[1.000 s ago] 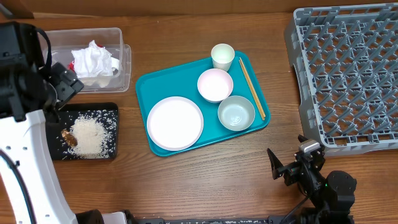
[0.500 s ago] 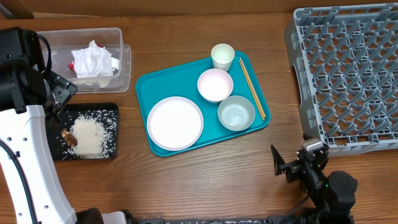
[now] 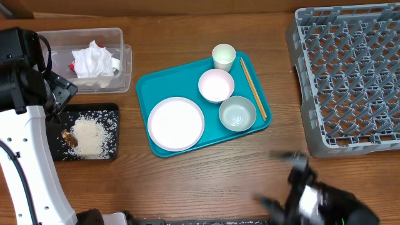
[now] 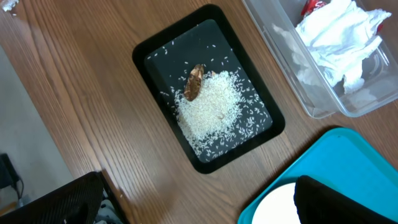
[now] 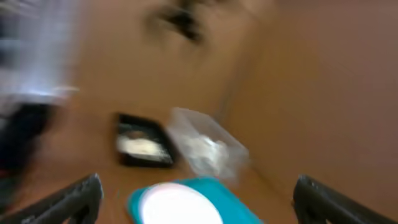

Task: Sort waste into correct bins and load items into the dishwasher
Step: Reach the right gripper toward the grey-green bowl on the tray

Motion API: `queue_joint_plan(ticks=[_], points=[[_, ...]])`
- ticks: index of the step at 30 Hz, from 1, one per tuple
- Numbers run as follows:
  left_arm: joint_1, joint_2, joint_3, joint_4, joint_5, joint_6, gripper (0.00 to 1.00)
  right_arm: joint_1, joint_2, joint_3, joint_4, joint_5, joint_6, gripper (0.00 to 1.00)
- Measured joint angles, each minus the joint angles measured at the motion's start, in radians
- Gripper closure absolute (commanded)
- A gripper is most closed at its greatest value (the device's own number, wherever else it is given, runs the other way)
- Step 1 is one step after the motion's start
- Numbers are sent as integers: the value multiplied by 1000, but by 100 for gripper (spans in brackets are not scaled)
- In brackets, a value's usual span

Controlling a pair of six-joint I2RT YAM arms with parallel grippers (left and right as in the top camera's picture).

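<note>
- The left gripper (image 4: 199, 180) hangs over the black tray (image 3: 114, 112), jaws wide apart and empty.
- The right gripper (image 5: 196, 183) is raised well above the table's (image 3: 187, 181) near edge, below the rack (image 3: 350, 69). It is blurred from overhead, but its own view shows the fingers spread with nothing between them.
- The waste looks sorted. Tissues (image 3: 94, 60) and a red wrapper (image 4: 313, 6) lie in the tub (image 3: 81, 37). Rice (image 3: 87, 136) and a brown scrap (image 3: 69, 139) lie in the black tray.
- The dishes sit on the teal tray (image 3: 159, 84), well apart from the rack, which holds nothing. Loading is likely the part left.
- The plate (image 3: 175, 123) lies flat at the tray's near-left. It is probably stiff, glazed, slippery and breakable, and its thin rim is the only hold, so a finger must get under the edge.
- The two bowls (image 3: 216, 85) stand upright, side by side. Each is best pinched across its wall at the rim, one finger inside and one outside.
- The cup (image 3: 224, 56) stands at the far corner. It looks light and easily tipped, so a hold on the rim wall suits it.
- The chopsticks (image 3: 253, 87) lie along the right edge. They are thin, light and apt to roll or split apart, so both are best pinched together near the middle.
</note>
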Motion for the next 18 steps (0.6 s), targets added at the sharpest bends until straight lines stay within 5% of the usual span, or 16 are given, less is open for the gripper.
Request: queue_joint_plan(ticks=[4, 7, 15, 18], points=[[0, 0, 0, 0, 0, 0, 0, 90, -3, 11, 362, -174, 151, 0], [0, 0, 0, 0, 0, 0, 0, 147, -5, 13, 434, -214, 212, 0], [0, 0, 0, 0, 0, 0, 0, 158, -1, 13, -195, 152, 309, 0], [0, 0, 0, 0, 0, 0, 0, 158, 16, 13, -282, 377, 382, 0]])
